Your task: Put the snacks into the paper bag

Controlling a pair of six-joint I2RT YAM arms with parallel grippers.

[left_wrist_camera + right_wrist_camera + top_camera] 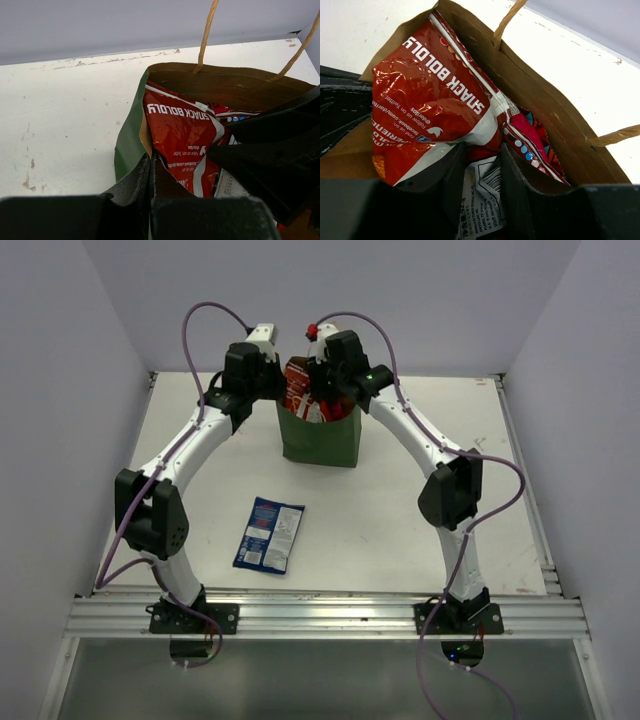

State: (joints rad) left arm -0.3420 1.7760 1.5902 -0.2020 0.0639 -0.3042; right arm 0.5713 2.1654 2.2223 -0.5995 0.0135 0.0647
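**Q:** What are the pincers doing?

**A:** The left pincer point(151, 170) is pressed together on the top edge of the paper bag point(320, 445), pinching its left side wall. The right pincer point(482, 155) sits in the bag's mouth with its fingers a little apart. A white barcode panel point(482, 197) shows in the gap. I cannot tell which packet it belongs to, or whether the fingers are squeezing it.

**Q:** And working outward from the near edge?

**A:** A blue packet point(269, 533) lies flat on the white tabletop point(400, 530), between the two arms and well apart from the bag. Beyond it, the dark green bag stands upright with both arms arching in over its open top. Inside, an orange-red packet point(425, 100) printed "SNACK BOLDLY" stands on end, and its top sits just below the rim. Beside it a red candy bag point(530, 135) with coloured dots leans against the brown inner wall. Two tan twisted-paper handles point(207, 30) stand up from the far rim, with bare tabletop beyond them.
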